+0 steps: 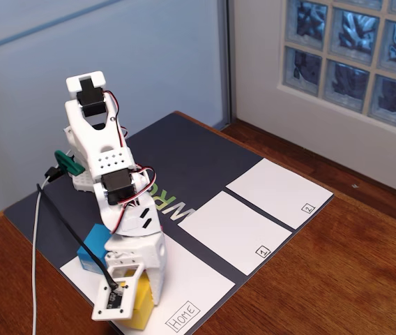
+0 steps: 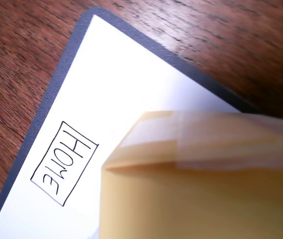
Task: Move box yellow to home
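Observation:
The box yellow (image 1: 139, 312) sits low over the near left corner of the home sheet (image 1: 198, 279), just left of the handwritten "HOME" label (image 1: 183, 315). My gripper (image 1: 144, 293) reaches down from above and is closed around the box; its white jaw lies against the box's side. In the wrist view the box (image 2: 201, 184) fills the lower right, very close and blurred, above the home sheet (image 2: 131, 89) and its label (image 2: 64, 163). My fingers are hidden in the wrist view.
A blue block (image 1: 93, 246) stands on the home sheet just behind the arm. Smaller sheets marked "1" (image 1: 229, 230) and "2" (image 1: 278, 192) lie to the right on the dark mat (image 1: 184, 153). The wooden table (image 1: 337, 279) surrounds the mat. A black cable (image 1: 72, 223) hangs left of the arm.

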